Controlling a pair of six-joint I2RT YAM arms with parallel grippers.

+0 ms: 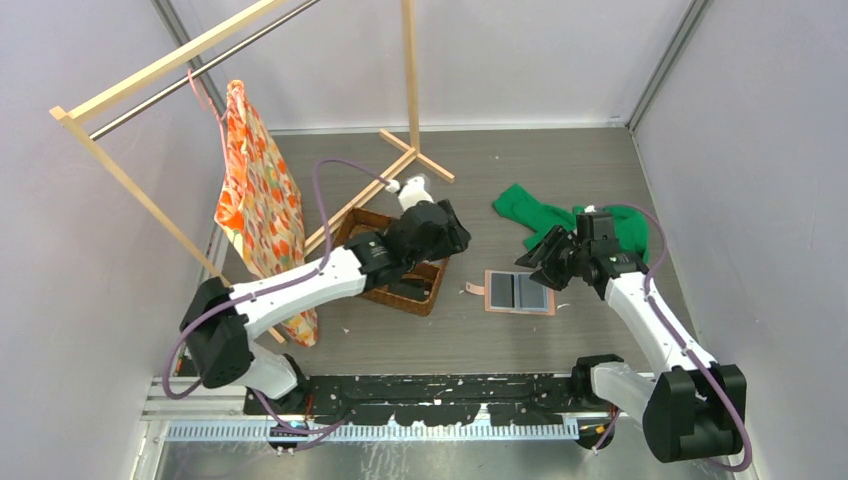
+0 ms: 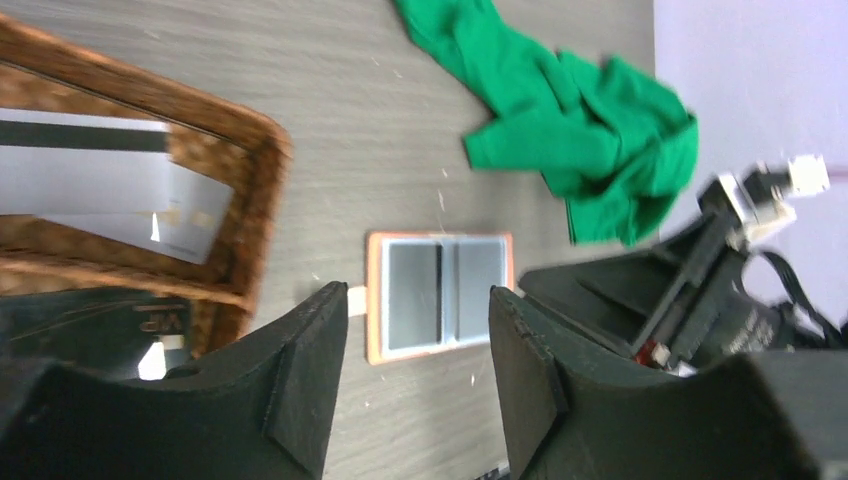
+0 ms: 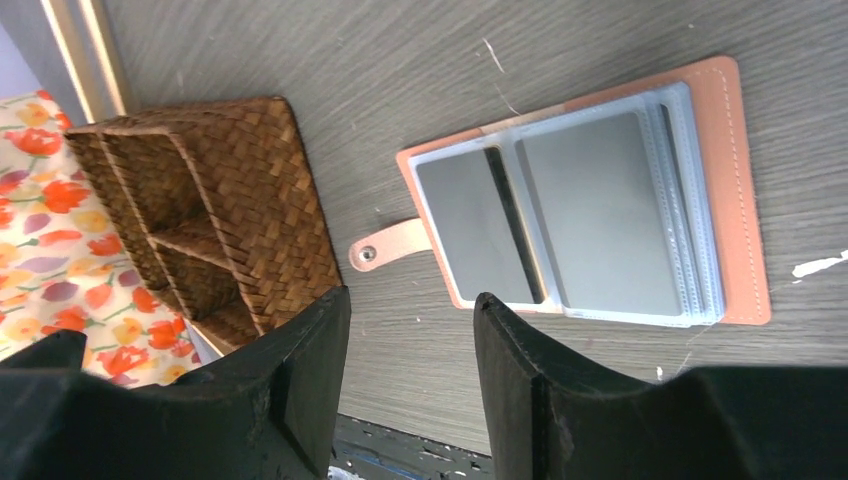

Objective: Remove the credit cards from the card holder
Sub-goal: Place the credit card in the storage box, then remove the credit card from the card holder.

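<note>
The card holder lies open and flat on the table, with its strap pointing toward the basket. Two grey cards sit in clear sleeves. The gripper hovers with its jaws apart and empty. A floral cloth is beside the basket.

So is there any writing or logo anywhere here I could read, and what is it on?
"VIP": small pale letters, upside down and blurred, on what looks like a dark card at the basket rim; reading uncertain.
The card holder and its grey cards: no text visible.
</note>
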